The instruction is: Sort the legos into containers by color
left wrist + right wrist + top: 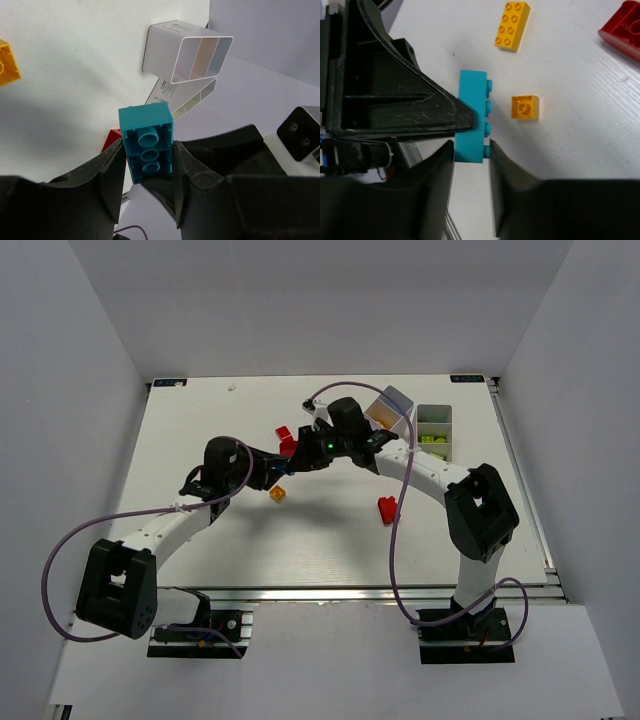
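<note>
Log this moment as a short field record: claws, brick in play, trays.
left claw: shut on cyan Lego brick
right claw: fingers flank that brick's free end; grip unclear
loose nearby: yellow eight-stud brick, small orange-yellow brick, red brick
trays: one white tray tipped on its side; divided tray holds lime bricks

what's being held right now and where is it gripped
The left gripper holds a cyan brick, pinched across its long sides. The right gripper has its fingers either side of one end; a grip there cannot be told.
</note>
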Action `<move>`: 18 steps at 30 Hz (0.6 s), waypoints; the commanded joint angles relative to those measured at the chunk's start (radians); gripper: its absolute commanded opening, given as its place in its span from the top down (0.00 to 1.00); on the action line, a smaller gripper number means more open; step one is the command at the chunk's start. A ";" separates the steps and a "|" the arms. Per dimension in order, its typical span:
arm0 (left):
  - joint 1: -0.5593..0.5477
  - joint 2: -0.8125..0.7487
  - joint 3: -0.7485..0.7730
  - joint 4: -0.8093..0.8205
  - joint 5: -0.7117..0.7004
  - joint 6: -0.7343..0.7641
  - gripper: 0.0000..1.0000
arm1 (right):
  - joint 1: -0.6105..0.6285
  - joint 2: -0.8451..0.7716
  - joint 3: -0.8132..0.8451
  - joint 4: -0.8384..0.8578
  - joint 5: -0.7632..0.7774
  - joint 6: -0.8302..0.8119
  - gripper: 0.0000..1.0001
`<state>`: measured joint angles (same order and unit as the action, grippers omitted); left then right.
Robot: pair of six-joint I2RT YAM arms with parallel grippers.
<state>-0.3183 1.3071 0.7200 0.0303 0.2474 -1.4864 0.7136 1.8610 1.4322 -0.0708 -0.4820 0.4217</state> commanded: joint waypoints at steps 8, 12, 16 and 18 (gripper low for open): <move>-0.005 -0.005 0.002 0.028 -0.007 0.000 0.33 | -0.014 -0.020 0.008 0.049 -0.006 -0.070 1.00; 0.001 -0.023 0.033 -0.068 -0.082 0.063 0.17 | -0.069 -0.045 0.020 0.002 0.035 -0.207 1.00; 0.019 -0.040 0.064 -0.194 -0.146 0.175 0.15 | -0.166 -0.089 0.020 -0.055 0.112 -0.409 1.00; 0.037 -0.048 0.058 -0.231 -0.163 0.210 0.15 | -0.245 -0.098 0.033 -0.101 0.125 -0.539 1.00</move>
<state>-0.3046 1.3048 0.7475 -0.1040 0.1509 -1.3716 0.5735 1.8397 1.4315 -0.1196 -0.4137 0.1070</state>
